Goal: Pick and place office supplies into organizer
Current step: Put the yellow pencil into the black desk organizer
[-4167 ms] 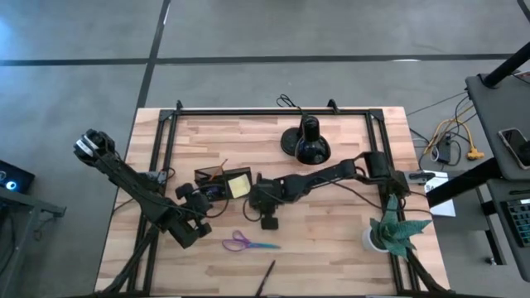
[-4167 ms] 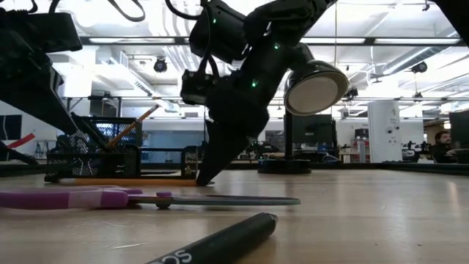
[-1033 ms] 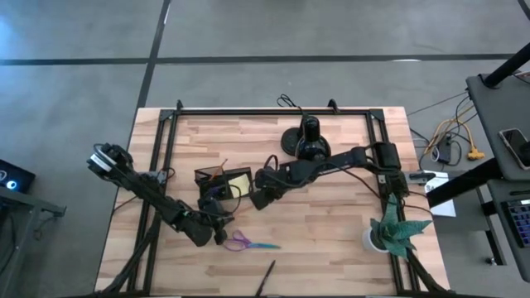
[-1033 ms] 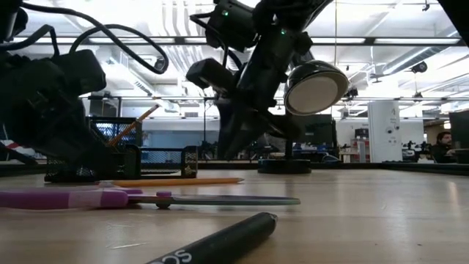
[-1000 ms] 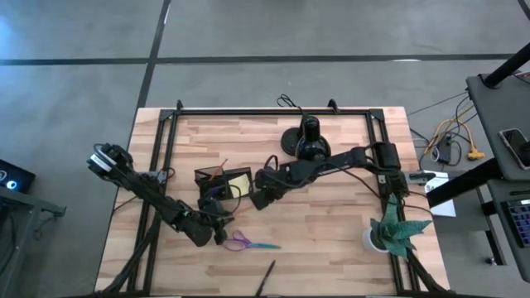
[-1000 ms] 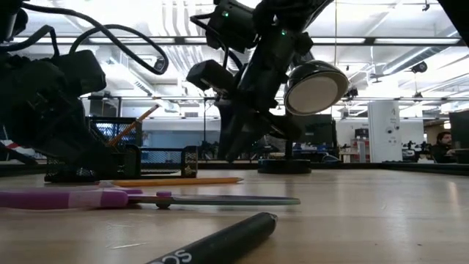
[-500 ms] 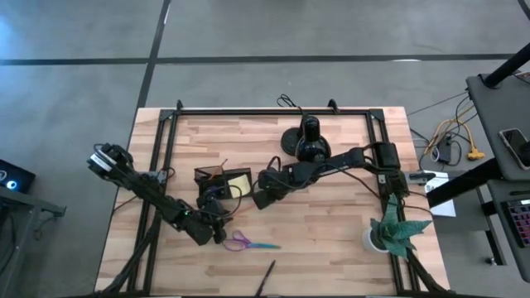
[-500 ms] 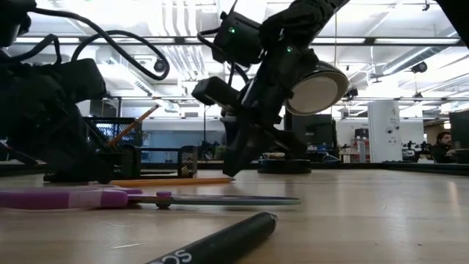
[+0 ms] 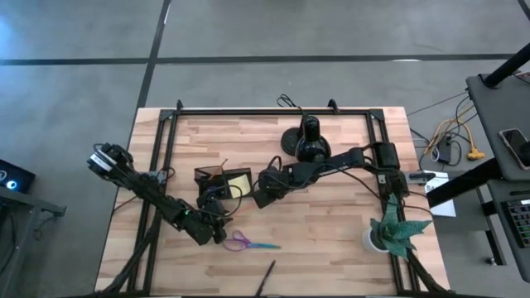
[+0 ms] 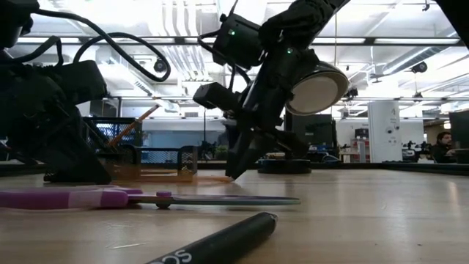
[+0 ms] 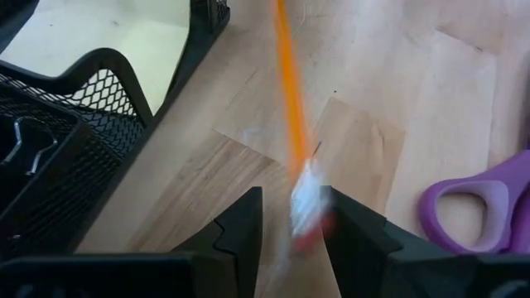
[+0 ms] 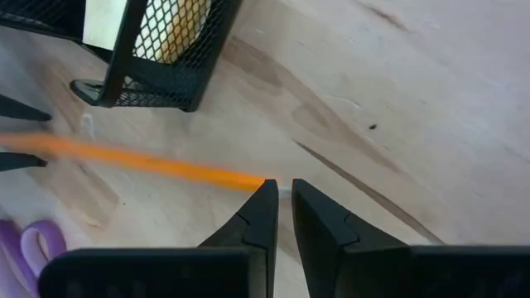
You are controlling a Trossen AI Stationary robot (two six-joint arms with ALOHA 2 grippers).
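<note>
1. Black L arm runs from table's left edge toward centre; left gripper (image 11: 290, 225) low at the wood, just in front of the organizer. Fingers (image 11: 240, 228) part-spread, with the eraser end of the pencil (image 11: 291, 108) between them; firm pinch – can't tell, pencil is blurred.
2. Black mesh organizer (image 9: 214, 184), left of centre, upright on the table; compartments w/ a yellow sticky-note pad (image 9: 239, 181) in the right-hand one. A 2nd orange pencil (image 10: 138, 121) stands slanted inside it.
3. Orange pencil lies low along the table between the two grippers, just in front of the organizer; tip end at the R gripper.
4. Purple-handled scissors (image 9: 248, 242) flat on the wood, nearer the table's front edge, just right of L gripper, blades pointing right.
5. Black pen (image 9: 266, 276) at front edge, apart from the rest.
6. Right gripper (image 12: 281, 207) centre table, right of organizer, angled down; fingertips (image 12: 263, 205) nearly pressed together at the pencil's tip; contact not clear.
7. Black dome lamp (image 9: 309, 142) at rear centre.
8. Green plant (image 9: 396, 231), white pot, front right.
</note>
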